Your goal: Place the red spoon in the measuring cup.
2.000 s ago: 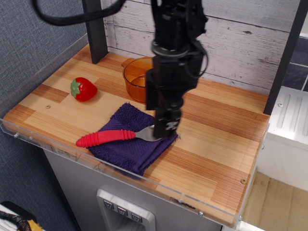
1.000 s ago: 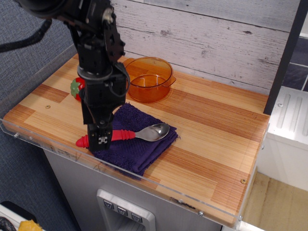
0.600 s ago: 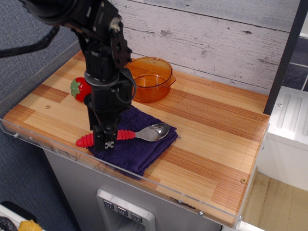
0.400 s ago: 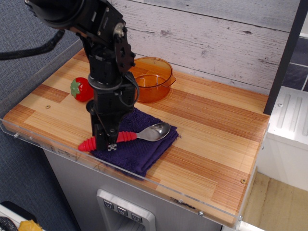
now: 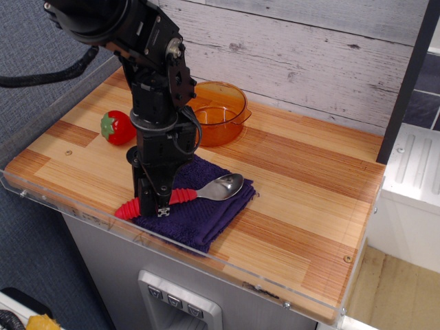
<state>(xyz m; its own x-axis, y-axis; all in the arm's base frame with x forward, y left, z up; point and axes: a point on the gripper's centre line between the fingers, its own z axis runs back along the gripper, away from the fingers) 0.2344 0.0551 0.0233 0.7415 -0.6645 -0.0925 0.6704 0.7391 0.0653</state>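
Note:
The red spoon [image 5: 184, 195] lies on a purple towel [image 5: 199, 216] near the table's front edge, silver bowl [image 5: 224, 185] to the right and ribbed red handle to the left. My gripper [image 5: 155, 204] comes straight down on the middle of the handle, with its fingers on either side and closed on it. The handle's left end [image 5: 126, 209] sticks out past the fingers. The amber measuring cup [image 5: 216, 117] stands empty behind the towel, against the back wall, partly hidden by my arm.
A red toy strawberry [image 5: 118, 128] lies at the left of the wooden table [image 5: 309, 206]. A clear plastic lip [image 5: 82, 218] runs along the front edge. A dark post [image 5: 405, 75] stands at the back right.
My arm swung from the spoon's bowl to its handle, lowered and closed on it. The spoon has since shifted slightly right with the gripper, its bowl end still lying on the towel.

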